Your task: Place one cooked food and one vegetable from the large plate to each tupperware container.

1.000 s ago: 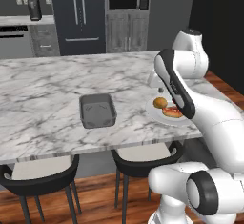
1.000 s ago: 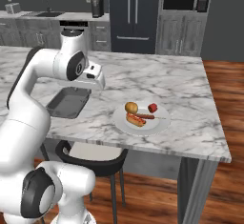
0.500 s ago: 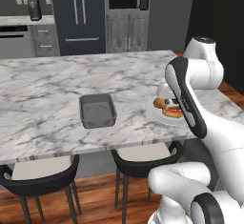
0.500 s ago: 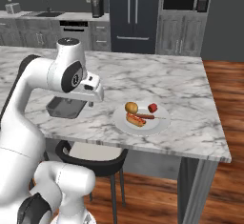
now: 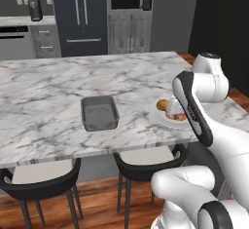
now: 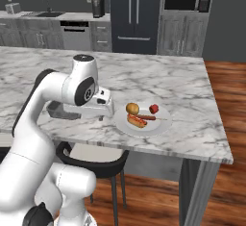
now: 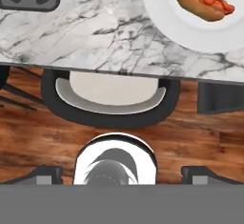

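Tool [image 7: 122, 173] jaws wide, empty, above the marble counter [image 6: 192, 83] edge. Round white plate [image 6: 158, 125] at 1 o'clock in hand view: advance there, centre over the hot dog [image 7: 205, 1] lengthwise before closing.

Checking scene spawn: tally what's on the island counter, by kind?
White plate: 1
Dark grey tub: 1
Food pieces on the plate: 4 (hot dog, round brown piece, red piece, thin sausage)
Total: 6
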You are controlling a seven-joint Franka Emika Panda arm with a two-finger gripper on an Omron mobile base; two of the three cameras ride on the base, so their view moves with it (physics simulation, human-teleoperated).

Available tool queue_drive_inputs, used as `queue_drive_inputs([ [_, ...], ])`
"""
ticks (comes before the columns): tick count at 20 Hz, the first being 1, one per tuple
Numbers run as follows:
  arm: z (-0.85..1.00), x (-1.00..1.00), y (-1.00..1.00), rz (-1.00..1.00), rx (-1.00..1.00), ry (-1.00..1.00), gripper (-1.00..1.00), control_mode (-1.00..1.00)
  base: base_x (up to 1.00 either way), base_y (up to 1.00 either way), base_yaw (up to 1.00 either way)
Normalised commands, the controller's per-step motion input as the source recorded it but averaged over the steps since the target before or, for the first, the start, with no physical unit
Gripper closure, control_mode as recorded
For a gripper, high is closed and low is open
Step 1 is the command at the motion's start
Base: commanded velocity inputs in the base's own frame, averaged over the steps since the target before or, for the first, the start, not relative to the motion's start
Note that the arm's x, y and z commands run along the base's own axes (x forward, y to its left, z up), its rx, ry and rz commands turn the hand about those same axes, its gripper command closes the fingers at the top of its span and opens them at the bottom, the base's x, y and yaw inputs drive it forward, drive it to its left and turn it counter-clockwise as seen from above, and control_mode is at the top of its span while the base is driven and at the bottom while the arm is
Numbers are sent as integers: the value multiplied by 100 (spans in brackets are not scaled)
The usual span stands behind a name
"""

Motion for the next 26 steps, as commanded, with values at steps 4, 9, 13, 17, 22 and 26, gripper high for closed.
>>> queue_drive_inputs([
  [4, -22, 45, -20, 16, 0, 20, -100, -100, 0, 0, 0],
  [9, -25, 63, -36, 21, 0, 18, -100, -100, 0, 0, 0],
  [13, -23, 74, -46, 21, 0, 14, -100, -100, 0, 0, 0],
  [17, -32, 84, -41, 19, 0, 4, -100, -100, 0, 0, 0],
  [22, -46, 71, -29, 21, 0, 0, -100, -100, 0, 0, 0],
  [26, -53, 48, -33, 21, 2, -1, -100, -100, 0, 0, 0],
])
